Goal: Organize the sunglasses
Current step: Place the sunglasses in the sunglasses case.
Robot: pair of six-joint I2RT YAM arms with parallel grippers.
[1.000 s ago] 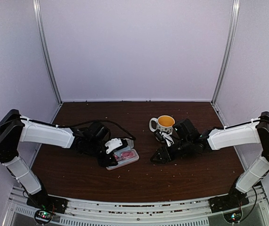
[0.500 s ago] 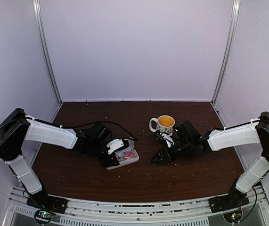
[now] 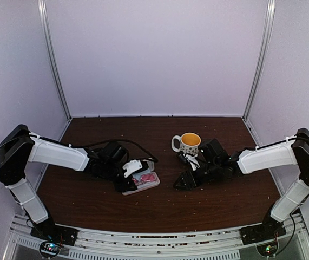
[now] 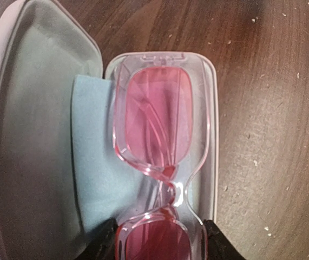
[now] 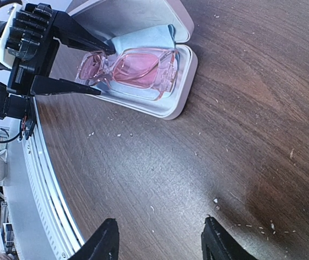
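Left arm comes in low from the case's left side. Left end effector (image 4: 159, 241) straddles one lens end of the sunglasses (image 4: 157, 116). Its two fingers lie against the frame's long sides, narrowed to about lens width and holding the frame.

Sunglasses have a translucent pink frame and rosy lenses. They lie flat in the tray half of the glasses case (image 4: 212, 135), with the frame close to the tray rim all round. A light blue cloth (image 4: 92, 162) sits under them and spills across the hinge edge. The lid (image 4: 30, 135) is swung open and lies back beside the tray.

Right of the case, a band of bare dark surface (image 5: 224, 135), flecked with pale crumbs, runs up to the right end effector (image 5: 158, 227). That one sits low over the surface, near the case but not touching it. Its fingers are about half open with nothing between them.

Mug (image 3: 189, 142) is white and spotted, yellow inside. It stands behind and to the right of the case, just behind the right wrist.

In front of the case there is a strip of bare surface, then the metal rail (image 5: 40, 179) at the near edge. Behind the case, the surface runs open to the back wall.
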